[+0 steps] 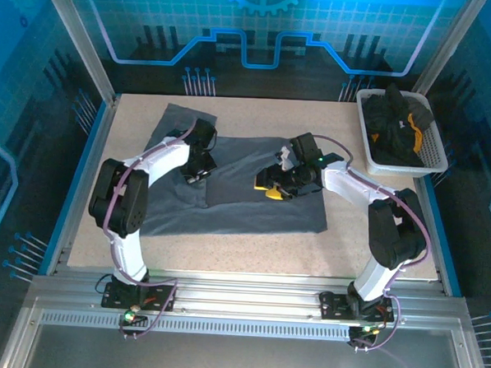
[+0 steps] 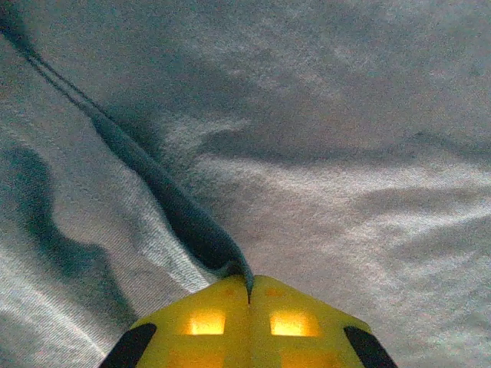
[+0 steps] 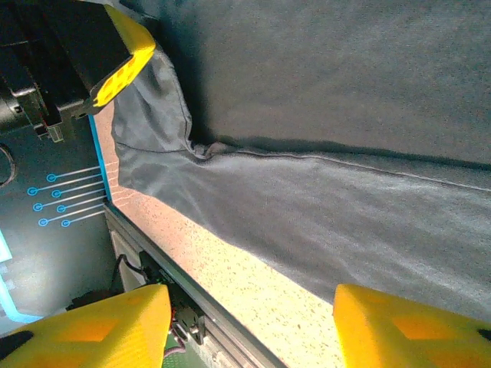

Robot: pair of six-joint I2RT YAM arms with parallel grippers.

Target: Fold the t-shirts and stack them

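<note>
A slate-grey t-shirt (image 1: 253, 197) lies spread on the table, with one part folded over its middle. My left gripper (image 1: 198, 170) is at the shirt's left part, and in the left wrist view its yellow fingers (image 2: 222, 307) are shut on a raised fold of the grey cloth (image 2: 192, 222). My right gripper (image 1: 274, 189) hovers over the shirt's middle. It is open (image 3: 249, 330), with nothing between its fingers, and the grey shirt (image 3: 345, 115) lies below it. Black t-shirts (image 1: 391, 117), one with an orange-yellow patch (image 1: 411, 127), are piled in the basket.
The white mesh basket (image 1: 432, 153) stands at the table's back right corner. Bare speckled tabletop (image 1: 250, 246) runs along the near edge in front of the shirt. Metal frame posts and blue walls close in the table.
</note>
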